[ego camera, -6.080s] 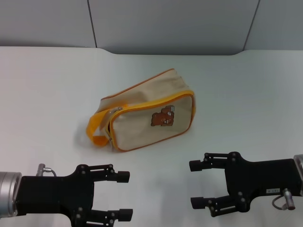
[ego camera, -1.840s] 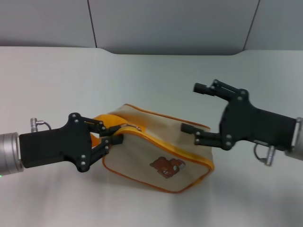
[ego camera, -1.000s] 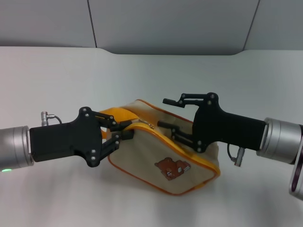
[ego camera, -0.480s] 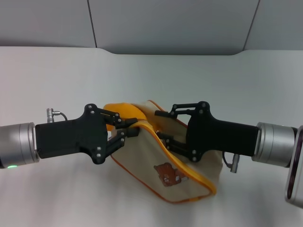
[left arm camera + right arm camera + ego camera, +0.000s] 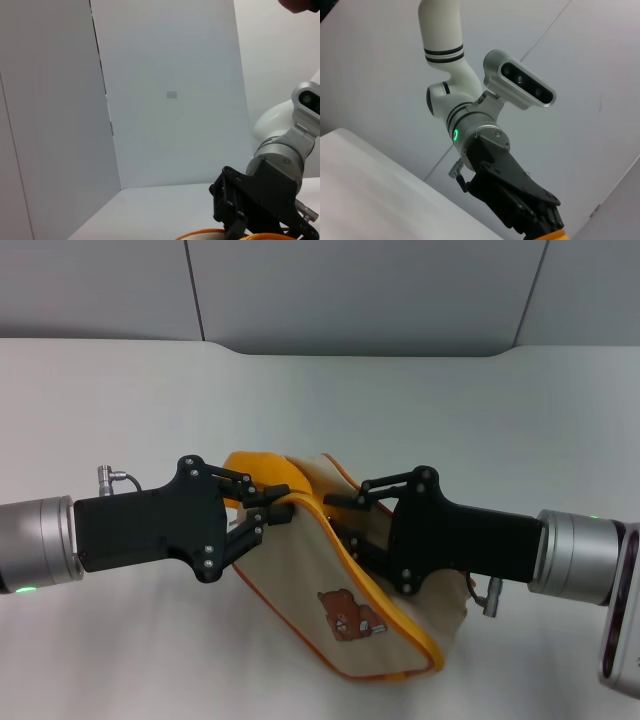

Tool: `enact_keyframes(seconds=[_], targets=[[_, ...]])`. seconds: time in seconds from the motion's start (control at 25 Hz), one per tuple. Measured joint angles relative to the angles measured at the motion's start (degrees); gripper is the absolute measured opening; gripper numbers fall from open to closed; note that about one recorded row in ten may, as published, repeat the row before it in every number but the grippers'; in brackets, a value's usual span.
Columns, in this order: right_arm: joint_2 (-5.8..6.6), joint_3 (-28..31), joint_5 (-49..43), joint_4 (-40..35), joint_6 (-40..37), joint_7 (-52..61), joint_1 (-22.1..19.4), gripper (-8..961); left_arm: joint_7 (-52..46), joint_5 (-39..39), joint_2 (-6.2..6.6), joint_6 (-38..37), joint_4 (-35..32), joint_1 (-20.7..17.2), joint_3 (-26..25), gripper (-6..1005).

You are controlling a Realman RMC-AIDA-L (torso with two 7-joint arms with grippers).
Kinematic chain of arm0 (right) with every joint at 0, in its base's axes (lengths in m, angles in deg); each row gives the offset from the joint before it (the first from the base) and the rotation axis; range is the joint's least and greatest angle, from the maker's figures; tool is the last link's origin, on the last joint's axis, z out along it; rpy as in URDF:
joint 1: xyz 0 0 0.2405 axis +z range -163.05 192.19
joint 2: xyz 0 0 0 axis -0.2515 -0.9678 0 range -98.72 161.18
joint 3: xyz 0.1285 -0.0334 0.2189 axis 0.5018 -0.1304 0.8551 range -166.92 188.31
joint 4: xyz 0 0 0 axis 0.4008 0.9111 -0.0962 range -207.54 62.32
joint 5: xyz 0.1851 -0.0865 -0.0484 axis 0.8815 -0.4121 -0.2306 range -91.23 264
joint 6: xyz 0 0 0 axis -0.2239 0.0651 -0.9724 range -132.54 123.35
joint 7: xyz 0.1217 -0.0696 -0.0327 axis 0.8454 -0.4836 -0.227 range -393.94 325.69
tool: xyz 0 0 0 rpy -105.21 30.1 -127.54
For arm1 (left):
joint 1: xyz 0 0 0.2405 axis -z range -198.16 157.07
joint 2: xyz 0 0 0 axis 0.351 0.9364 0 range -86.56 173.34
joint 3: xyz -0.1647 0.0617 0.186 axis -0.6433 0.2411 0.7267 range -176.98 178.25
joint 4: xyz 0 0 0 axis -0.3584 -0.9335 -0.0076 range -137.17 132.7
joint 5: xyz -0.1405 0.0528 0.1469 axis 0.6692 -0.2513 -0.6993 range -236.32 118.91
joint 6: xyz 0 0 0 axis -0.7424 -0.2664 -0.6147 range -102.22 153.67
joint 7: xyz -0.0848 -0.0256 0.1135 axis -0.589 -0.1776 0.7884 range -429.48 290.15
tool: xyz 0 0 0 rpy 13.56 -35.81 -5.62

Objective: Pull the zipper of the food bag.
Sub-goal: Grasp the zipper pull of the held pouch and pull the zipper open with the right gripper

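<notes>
The food bag [image 5: 300, 580] is beige with orange piping and a brown bear patch [image 5: 347, 614]; it hangs tilted between my two grippers, above the table. My left gripper [image 5: 278, 512] is shut on the bag's end, just under the yellow loop handle [image 5: 262, 466]. My right gripper [image 5: 338, 518] faces it, its fingers apart and straddling the bag's top edge. The yellow-orange zipper [image 5: 372, 595] runs down from there to the lower right corner. Its silver pull tab is hidden. The left wrist view shows the right gripper [image 5: 260, 200]; the right wrist view shows the left gripper [image 5: 520, 200].
The white table [image 5: 120, 400] stretches all around the bag, with grey wall panels [image 5: 360, 290] behind its far edge. Nothing else stands on it.
Both arms came up from the front and took the bag between them. In the last half second the bag has tipped further, its bear side swinging lower, and the right gripper's fingers have drawn nearer together.
</notes>
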Motion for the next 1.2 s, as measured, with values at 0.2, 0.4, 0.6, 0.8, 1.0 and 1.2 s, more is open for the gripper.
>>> enact_keyframes(seconds=[0.2,0.4,0.6,0.8,1.0,1.2], targets=[[0.0,0.2,0.0,0.6,0.3,0.0,0.0,187,0.0,0.0,-0.06,0.0,0.0,0.0,0.0,93],[0.0,0.0,0.0,0.9,0.8,0.2,0.2,3,0.0,0.0,-0.19,0.0,0.0,0.0,0.1,92],[0.01,-0.2,-0.3,0.9,1.2,0.7,0.3,1,0.4,0.1,-0.29,0.0,0.0,-0.2,0.0,91],[0.44,-3.8,-0.4,-0.7,1.3,3.1,-1.1,-2,0.1,2.9,-0.34,0.9,0.0,-1.6,-1.7,90],[0.6,-8.2,-0.5,-8.7,1.3,10.2,-7.5,10,-0.2,6.0,-0.21,4.3,0.4,-4.1,-6.1,90],[0.62,-8.8,-0.5,-13.7,1.2,14.7,-11.6,25,-0.9,6.5,-0.03,6.3,0.8,-5.2,-7.4,89]])
